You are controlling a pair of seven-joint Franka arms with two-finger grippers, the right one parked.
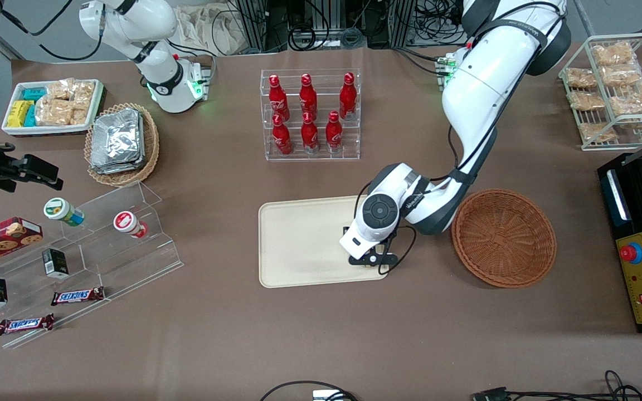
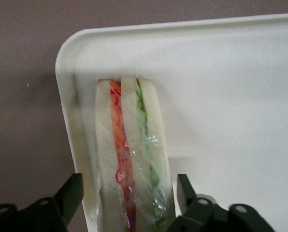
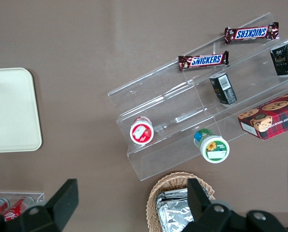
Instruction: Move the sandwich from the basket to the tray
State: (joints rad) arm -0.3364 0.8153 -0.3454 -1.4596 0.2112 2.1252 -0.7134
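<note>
The sandwich [image 2: 129,140], wrapped in clear film with orange-red and green layers between pale bread, lies on the cream tray [image 2: 221,87] close to one rounded corner. My left gripper [image 2: 129,180] is open and straddles the sandwich's end, with a thin gap between each black finger and the wrap. In the front view the gripper [image 1: 368,260] hangs low over the tray [image 1: 298,245] at the corner nearest the orange-brown basket [image 1: 504,238] and the front camera. The hand hides the sandwich there. Nothing lies in the basket.
A clear rack of red bottles [image 1: 311,114] stands farther from the camera than the tray. A black control box [image 1: 641,245] and a wire rack of snacks [image 1: 613,83] are at the working arm's end. Acrylic steps [image 1: 92,245] and a paler foil-packet basket [image 1: 120,143] lie toward the parked arm's end.
</note>
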